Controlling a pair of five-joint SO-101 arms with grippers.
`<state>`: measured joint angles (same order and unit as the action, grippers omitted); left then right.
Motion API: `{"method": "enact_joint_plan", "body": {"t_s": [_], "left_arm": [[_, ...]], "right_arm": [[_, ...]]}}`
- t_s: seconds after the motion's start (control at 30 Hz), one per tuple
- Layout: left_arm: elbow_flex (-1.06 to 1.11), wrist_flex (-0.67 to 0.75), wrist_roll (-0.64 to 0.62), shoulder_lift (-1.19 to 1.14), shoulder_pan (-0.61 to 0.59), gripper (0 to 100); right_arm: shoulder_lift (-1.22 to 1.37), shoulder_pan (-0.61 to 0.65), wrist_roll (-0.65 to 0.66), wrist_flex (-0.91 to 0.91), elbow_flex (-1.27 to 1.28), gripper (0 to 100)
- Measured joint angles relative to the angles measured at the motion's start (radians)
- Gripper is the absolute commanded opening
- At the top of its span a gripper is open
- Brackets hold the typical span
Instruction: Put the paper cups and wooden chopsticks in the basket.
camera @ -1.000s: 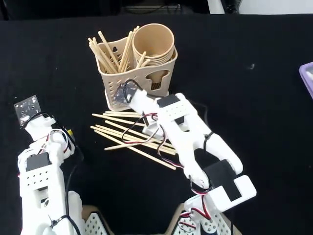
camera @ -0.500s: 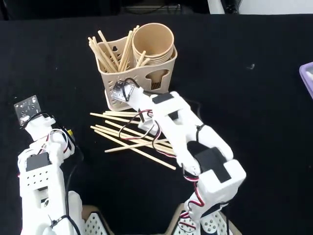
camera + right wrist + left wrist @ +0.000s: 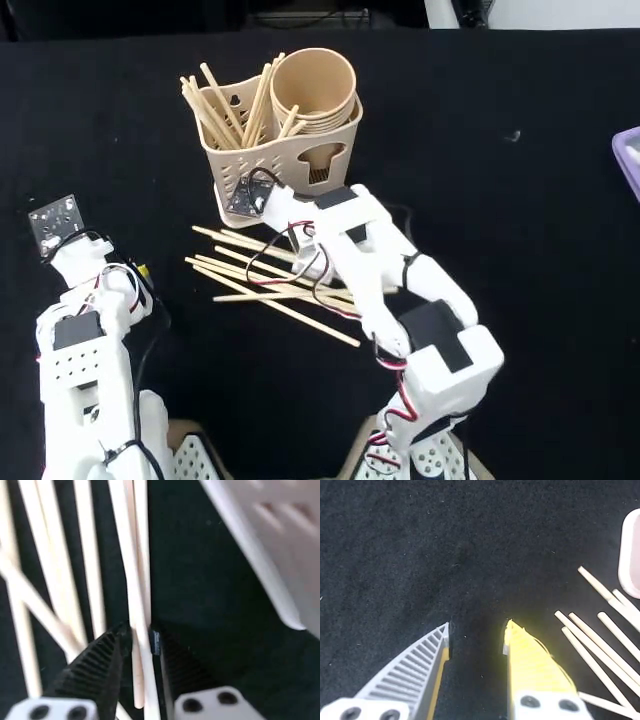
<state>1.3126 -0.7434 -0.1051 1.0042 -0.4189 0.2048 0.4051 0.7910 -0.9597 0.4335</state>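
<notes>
The beige basket (image 3: 290,160) stands at the back of the black table with stacked paper cups (image 3: 314,85) and several wooden chopsticks (image 3: 215,105) upright in it. Several loose chopsticks (image 3: 250,275) lie fanned out in front of it. My right gripper (image 3: 140,635) is down on this pile, right beside the basket wall (image 3: 260,545), shut on two chopsticks (image 3: 135,580) that run between its fingers. From above, the right arm (image 3: 340,240) covers that grip. My left gripper (image 3: 476,632) is open over bare cloth, left of the chopstick ends (image 3: 600,640), holding nothing.
The left arm (image 3: 90,300) sits at the front left. A purple object (image 3: 628,155) pokes in at the right edge. The black cloth (image 3: 520,200) lies bare to the right of the basket and along the far left.
The right arm's rear section swung left and its wrist settled lower over the pile. The chopsticks nearest the basket shifted and tilted slightly. The left arm stayed still.
</notes>
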Motion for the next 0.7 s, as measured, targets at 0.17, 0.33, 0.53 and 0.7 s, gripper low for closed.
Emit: {"method": "enact_joint_plan", "body": {"t_s": [0.17, 0.33, 0.53, 0.7], "left_arm": [[0.000, 0.000, 0.000, 0.000, 0.000, 18], [0.000, 0.000, 0.000, 0.000, 0.000, 18], [0.000, 0.000, 0.000, 0.000, 0.000, 18], [0.000, 0.000, 0.000, 0.000, 0.000, 18]], "right_arm": [[-0.107, 0.002, 0.002, -0.038, 0.071, 1.1], [-0.210, 0.002, 0.006, -0.040, 0.190, 1.1], [-0.330, 0.017, -0.008, -0.046, 0.262, 1.1], [-0.477, 0.092, -0.069, -0.081, 0.262, 1.1]]}}
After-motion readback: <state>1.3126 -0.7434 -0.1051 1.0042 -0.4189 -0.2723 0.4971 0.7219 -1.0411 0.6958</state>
